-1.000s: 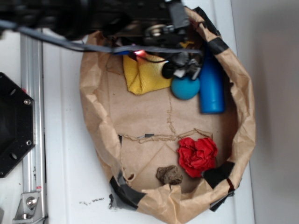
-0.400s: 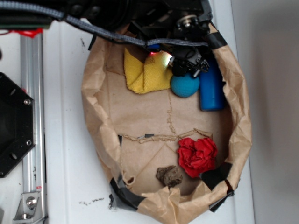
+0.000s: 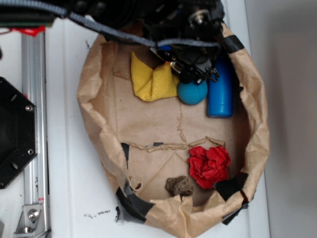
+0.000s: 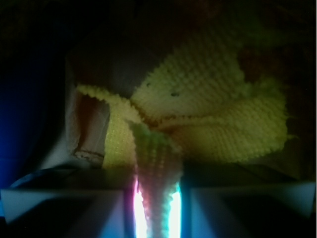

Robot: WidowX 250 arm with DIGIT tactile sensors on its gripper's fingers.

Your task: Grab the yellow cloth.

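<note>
A crumpled brown paper basin patched with black tape fills the middle of the exterior frame, sitting on a white surface. The yellow cloth lies on its floor in the upper middle of the frame, folded into wrinkled peaks. Just right of it sits a teal ball, and right of the ball a blue cylinder rests along the basin's right wall. In the lower part of the basin lie a bunched red cloth and, to its left, a small brown lump.

The gripper reaches in from the top edge of the frame, over the right edge of the yellow cloth and just above the ball.

In the wrist view its jaws stand narrow at the bottom centre, with a fold of the cloth pinched between them; the rest of the terry fabric fans out toward the upper right. A silver rail and a black plate occupy the left edge of the exterior frame.
</note>
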